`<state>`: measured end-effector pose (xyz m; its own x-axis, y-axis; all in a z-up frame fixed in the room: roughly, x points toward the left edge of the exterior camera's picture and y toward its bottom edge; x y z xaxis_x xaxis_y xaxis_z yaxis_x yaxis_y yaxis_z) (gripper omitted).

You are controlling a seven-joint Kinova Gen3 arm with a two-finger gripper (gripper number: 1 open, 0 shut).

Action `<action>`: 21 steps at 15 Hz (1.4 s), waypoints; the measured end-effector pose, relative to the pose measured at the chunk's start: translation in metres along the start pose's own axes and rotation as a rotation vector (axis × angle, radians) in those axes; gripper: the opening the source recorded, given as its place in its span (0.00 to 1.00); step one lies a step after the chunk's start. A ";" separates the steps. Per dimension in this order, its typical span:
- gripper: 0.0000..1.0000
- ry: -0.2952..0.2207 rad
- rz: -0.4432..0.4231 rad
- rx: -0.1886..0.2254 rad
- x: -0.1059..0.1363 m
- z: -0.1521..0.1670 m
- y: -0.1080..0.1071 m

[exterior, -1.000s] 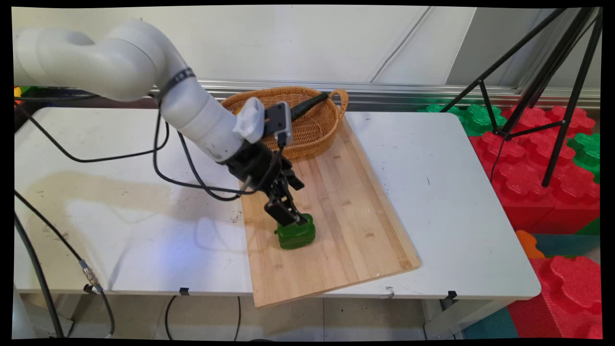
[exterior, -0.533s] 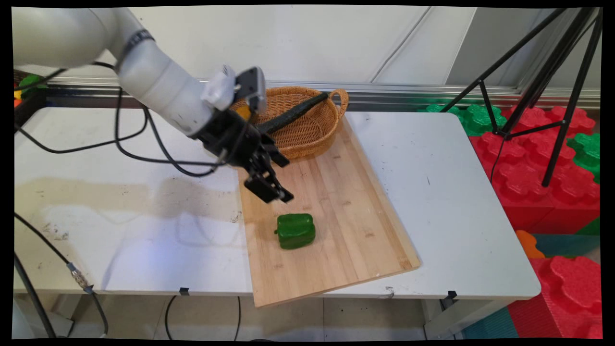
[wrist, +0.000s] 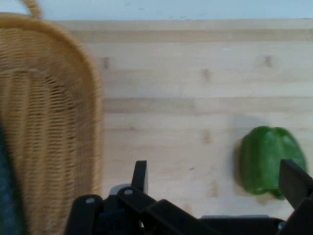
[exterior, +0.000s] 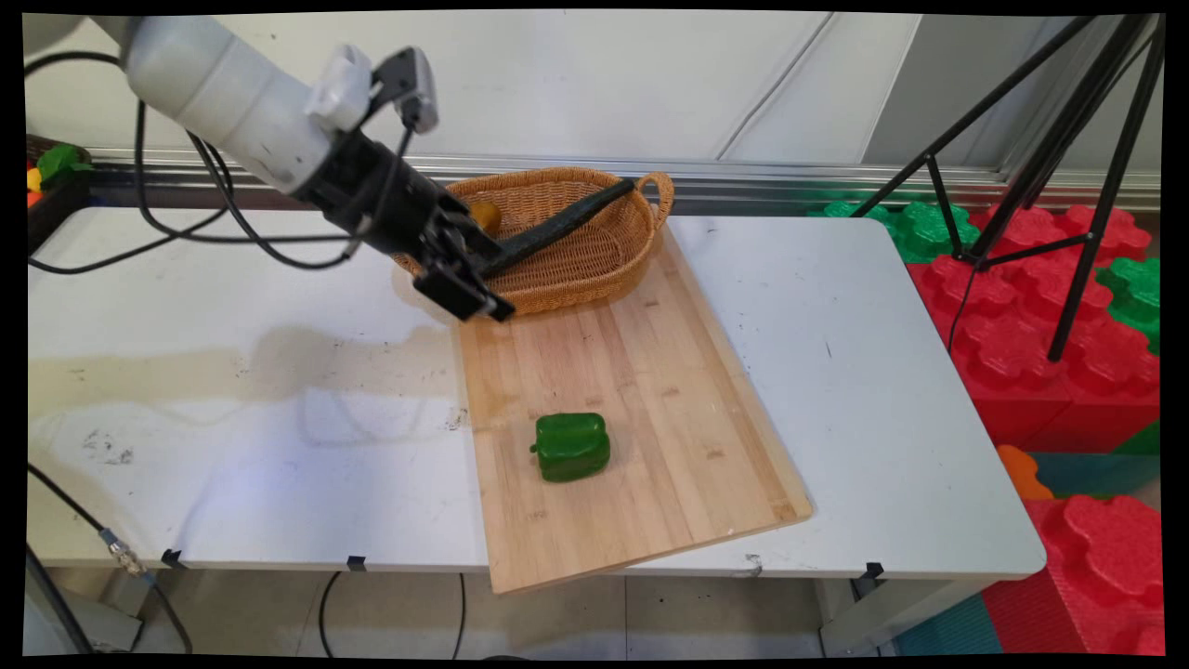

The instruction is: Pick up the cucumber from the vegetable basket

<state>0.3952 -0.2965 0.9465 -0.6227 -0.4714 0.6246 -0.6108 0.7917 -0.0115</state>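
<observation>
White tabletop carries a wooden cutting board set at a slant, its near corner overhanging the edge. On the board's near half lies a green bell pepper, alone and untouched; the hand view shows it partly cut off behind a finger. The pincer hangs empty with its fingers spread wide, well apart from the pepper, above the board's far left corner and just in front of a wicker basket. Inside the basket a long dark green vegetable leans on the rim, and something orange is half hidden behind the arm.
</observation>
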 end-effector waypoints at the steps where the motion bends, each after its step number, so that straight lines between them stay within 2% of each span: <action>1: 1.00 0.000 -0.008 0.014 -0.002 -0.005 -0.006; 5: 1.00 -0.004 -0.042 0.084 -0.006 -0.013 -0.036; 10: 1.00 -0.011 -0.079 0.160 -0.008 -0.005 -0.072; 15: 1.00 -0.025 -0.104 0.195 -0.011 0.013 -0.099; 21: 1.00 -0.045 -0.120 0.218 -0.004 0.060 -0.138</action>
<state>0.4523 -0.4271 0.8984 -0.5576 -0.5776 0.5962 -0.7696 0.6289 -0.1105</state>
